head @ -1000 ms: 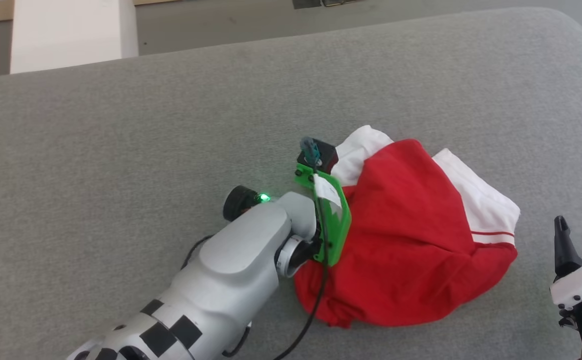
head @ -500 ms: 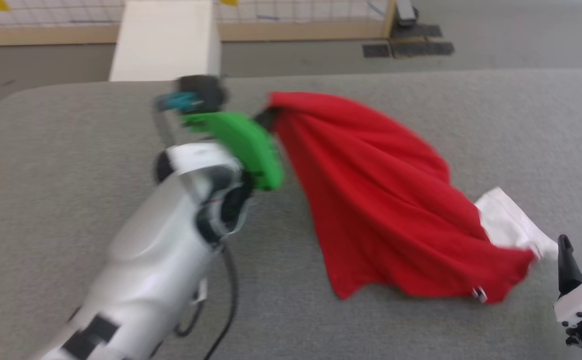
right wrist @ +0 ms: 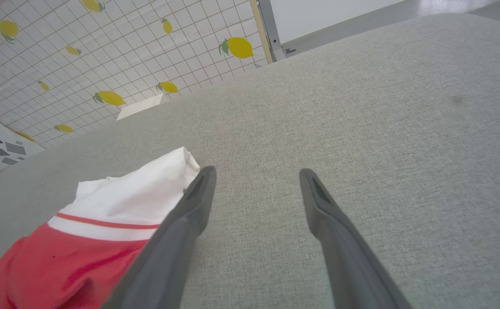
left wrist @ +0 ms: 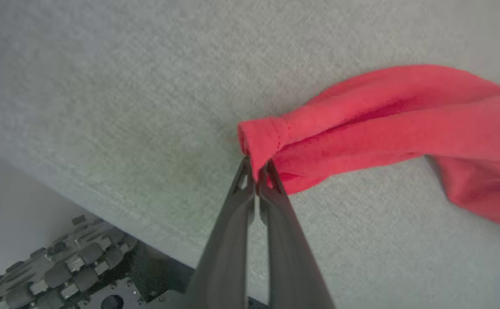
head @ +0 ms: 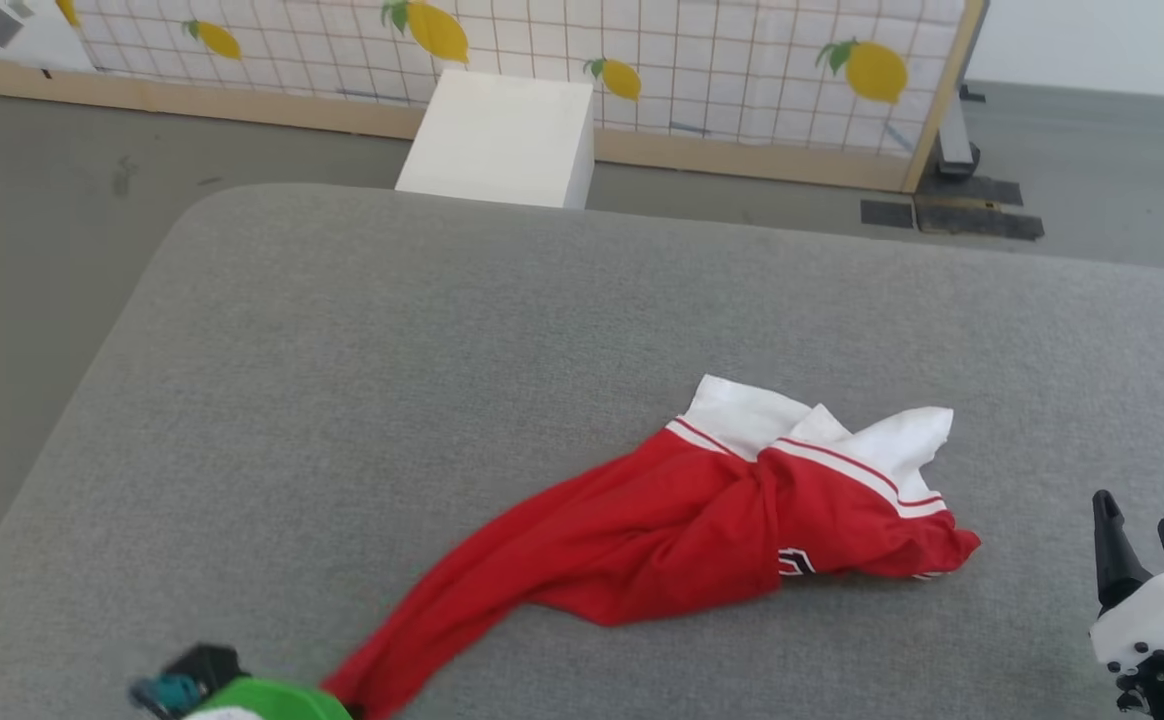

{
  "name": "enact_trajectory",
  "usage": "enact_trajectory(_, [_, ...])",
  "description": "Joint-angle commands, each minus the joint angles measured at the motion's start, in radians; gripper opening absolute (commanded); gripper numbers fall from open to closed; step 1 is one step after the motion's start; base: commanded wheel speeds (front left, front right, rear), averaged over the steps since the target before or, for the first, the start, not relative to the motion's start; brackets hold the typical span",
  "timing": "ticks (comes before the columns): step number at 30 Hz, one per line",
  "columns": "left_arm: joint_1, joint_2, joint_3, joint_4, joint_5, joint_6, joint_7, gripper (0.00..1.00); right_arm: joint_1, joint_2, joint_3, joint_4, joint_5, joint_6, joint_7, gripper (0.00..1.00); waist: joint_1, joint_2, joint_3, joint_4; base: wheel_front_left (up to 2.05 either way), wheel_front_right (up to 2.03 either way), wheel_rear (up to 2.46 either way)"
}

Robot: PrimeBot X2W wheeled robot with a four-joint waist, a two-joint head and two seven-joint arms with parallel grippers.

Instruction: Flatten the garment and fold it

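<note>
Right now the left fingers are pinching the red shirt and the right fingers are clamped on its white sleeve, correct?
Not quite: the right wrist view shows the right fingers spread open above the grey cushion, gripping nothing. The left fingers do pinch the red shirt.

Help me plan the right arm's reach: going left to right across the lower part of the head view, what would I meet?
Green wrist mount → red T-shirt, lying stretched on the grey cushion → right gripper, open.
</note>
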Motion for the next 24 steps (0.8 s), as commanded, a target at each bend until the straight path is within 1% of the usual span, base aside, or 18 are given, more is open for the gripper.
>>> enact_trajectory(1, [0.017, -0.016, 0.0, -0.001, -0.023, -0.011, 0.005, 0.0, 0.014, -0.001, 0.005, 0.006, 0.001, -0.001, -0.005, 1.0, 0.0, 0.0, -0.016, 0.014, 0.0, 0.0, 0.0])
enact_trajectory(2, [0.023, -0.024, 0.005, 0.0, -0.031, -0.023, -0.001, 0.0, 0.017, -0.001, 0.008, 0.008, 0.001, -0.001, -0.004, 1.0, 0.0, 0.0, -0.018, 0.015, 0.0, 0.0, 0.0])
enact_trajectory(3, [0.022, -0.04, 0.022, -0.005, -0.045, -0.046, -0.019, 0.27, 0.019, -0.001, 0.01, 0.008, -0.001, -0.001, -0.003, 1.0, 0.0, 0.0, -0.019, 0.018, 0.0, 0.0, 0.0])
enact_trajectory(4, [0.015, -0.048, 0.03, -0.009, -0.049, -0.064, -0.032, 1.0, 0.022, -0.001, 0.011, 0.008, -0.004, -0.001, -0.002, 1.0, 0.0, 0.0, -0.02, 0.02, 0.0, 0.0, 0.0])
enact_trajectory(6, [-0.012, -0.058, 0.056, -0.022, -0.049, -0.104, -0.07, 1.0, 0.025, -0.001, 0.019, 0.004, -0.012, -0.001, 0.002, 1.0, 0.0, 0.0, -0.023, 0.023, 0.0, 0.0, 0.0])
enact_trajectory(7, [-0.029, -0.068, 0.083, -0.029, -0.051, -0.128, -0.105, 1.0, 0.024, -0.001, 0.024, 0.0, -0.016, -0.001, 0.007, 1.0, 0.0, 0.0, -0.023, 0.024, 0.0, 0.0, 0.0])
enact_trajectory(8, [-0.044, -0.063, 0.088, -0.033, -0.034, -0.138, -0.125, 1.0, 0.022, -0.001, 0.031, -0.003, -0.02, -0.001, 0.012, 1.0, 0.0, 0.0, -0.024, 0.023, 0.0, 0.0, 0.0])
enact_trajectory(10, [-0.083, -0.056, 0.11, -0.048, 0.024, -0.149, -0.208, 1.0, 0.011, -0.001, 0.048, -0.013, -0.032, -0.001, 0.03, 1.0, 0.0, 0.0, -0.02, 0.021, 0.0, 0.0, 0.0])
enact_trajectory(12, [-0.118, -0.03, 0.108, -0.052, 0.119, -0.157, -0.3, 1.0, -0.012, -0.001, 0.074, -0.023, -0.062, -0.001, 0.061, 1.0, 0.0, 0.0, -0.013, 0.015, 0.0, 0.0, 0.0])
enact_trajectory(13, [-0.136, -0.029, 0.114, -0.059, 0.168, -0.157, -0.351, 1.0, -0.031, -0.001, 0.089, -0.026, -0.074, -0.001, 0.085, 1.0, 0.0, 0.0, -0.007, 0.012, 0.0, 0.0, 0.0])
enact_trajectory(15, [-0.16, -0.013, 0.104, -0.063, 0.281, -0.15, -0.389, 1.0, -0.076, -0.001, 0.119, -0.025, -0.113, -0.001, 0.135, 1.0, 0.0, 0.0, 0.01, 0.008, 0.0, 0.0, 0.0])
enact_trajectory(16, [-0.169, -0.024, 0.11, -0.071, 0.316, -0.151, -0.397, 1.0, -0.098, -0.005, 0.136, -0.022, -0.136, -0.001, 0.162, 1.0, 0.0, 0.0, 0.018, 0.009, 0.0, 0.0, 0.0])
enact_trajectory(18, [-0.187, -0.037, 0.113, -0.089, 0.425, -0.153, -0.404, 1.0, -0.155, -0.015, 0.177, -0.007, -0.162, -0.001, 0.224, 1.0, 0.0, 0.0, 0.04, 0.015, 0.0, 0.0, 0.0])
enact_trajectory(21, [-0.192, -0.101, 0.147, -0.131, 0.563, -0.171, -0.405, 1.0, -0.236, -0.062, 0.252, 0.028, -0.21, -0.001, 0.314, 1.0, 0.0, 0.0, 0.076, 0.033, 0.0, 0.0, 0.0])
enact_trajectory(24, [-0.182, -0.164, 0.183, -0.148, 0.651, -0.202, -0.406, 1.0, -0.313, -0.11, 0.3, 0.079, -0.254, -0.001, 0.393, 1.0, 0.0, 0.0, 0.119, 0.053, 0.0, 0.0, 0.0])
